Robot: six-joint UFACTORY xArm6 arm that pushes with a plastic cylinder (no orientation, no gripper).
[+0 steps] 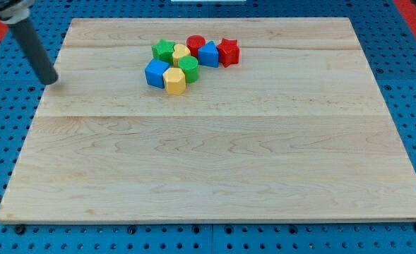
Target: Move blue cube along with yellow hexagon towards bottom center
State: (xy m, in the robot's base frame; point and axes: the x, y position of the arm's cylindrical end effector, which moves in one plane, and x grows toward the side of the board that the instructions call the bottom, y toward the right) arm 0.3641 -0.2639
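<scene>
- Wooden board [215, 162] fills the camera view, pale and smooth-looking, resting on a blue pegboard surface [405, 85].
- At the view's upper left stands my tip [51, 81], the lower end of a slanted dark rod, just at the board's left edge. I carry no claw: the rod has no jaws to open or close and holds nothing.
- From my tip, the blue cube [155, 73] lies well off toward the view's right, at about the same height in the view. The yellow hexagon [174, 80] sits just beyond it, touching or nearly touching its right side.
- Behind that pair, toward the view's top and farther right of my tip, crowd a green star [164, 50], a second yellow block [181, 53], a green block [188, 68], a red cylinder [195, 45], a second blue block [208, 54] and a red star [228, 51].
- Both task blocks look small, rigid and light; I judge they will slide easily on the wood and may spin if struck off-centre.
- Taking hold is not possible, so the contact point matters: I judge the best place is the pair's top side, near the seam between cube and hexagon, so both travel together toward the bottom centre.
- The green block touching the hexagon could be dragged along.
</scene>
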